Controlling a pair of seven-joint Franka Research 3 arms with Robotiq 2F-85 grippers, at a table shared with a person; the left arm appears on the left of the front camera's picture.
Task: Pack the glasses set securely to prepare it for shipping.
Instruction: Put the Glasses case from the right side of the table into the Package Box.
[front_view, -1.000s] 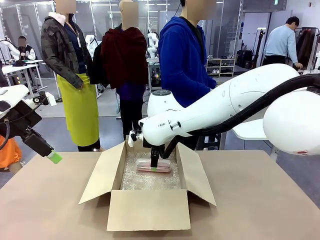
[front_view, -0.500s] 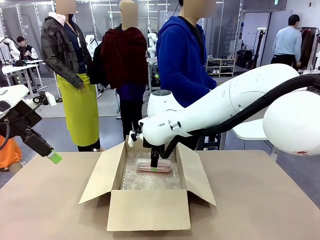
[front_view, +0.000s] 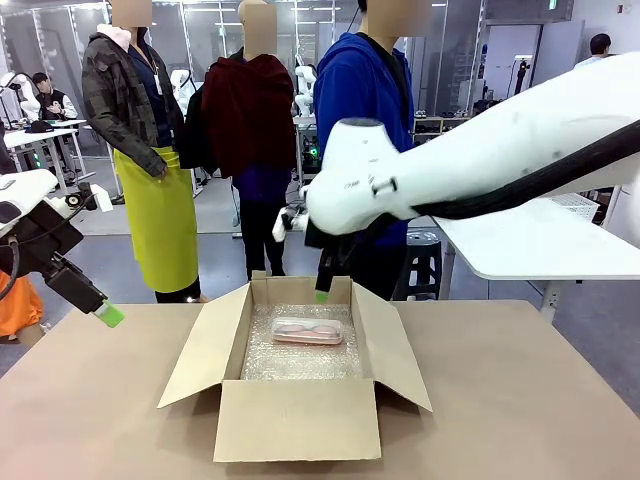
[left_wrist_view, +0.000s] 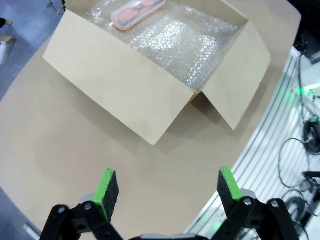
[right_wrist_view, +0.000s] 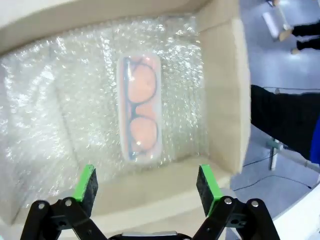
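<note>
Pinkish glasses case (right_wrist_view: 138, 116) lies on bubble wrap (right_wrist_view: 50, 100) in the cardboard box (front_view: 296, 420). Right gripper (right_wrist_view: 146, 182) hovers above it, spread and empty — left gripper (left_wrist_view: 166, 186), spread too, over the table (left_wrist_view: 60, 150).

The box (right_wrist_view: 222, 75) is plain brown cardboard, matt and faintly fibrous. Lining it, across the centre of my right wrist view, is clear bubble wrap (right_wrist_view: 60, 100): glossy plastic, bumpy, catching small glints of light. The pinkish case (right_wrist_view: 139, 107) lying on it is smooth translucent plastic with a soft sheen. The table (front_view: 520, 400), lower right in the front view, looks matt tan and even. My right gripper (right_wrist_view: 146, 185) has hard black fingers with matt green pads (right_wrist_view: 86, 182). My right arm (front_view: 520, 150) has a glossy white shell.
</note>
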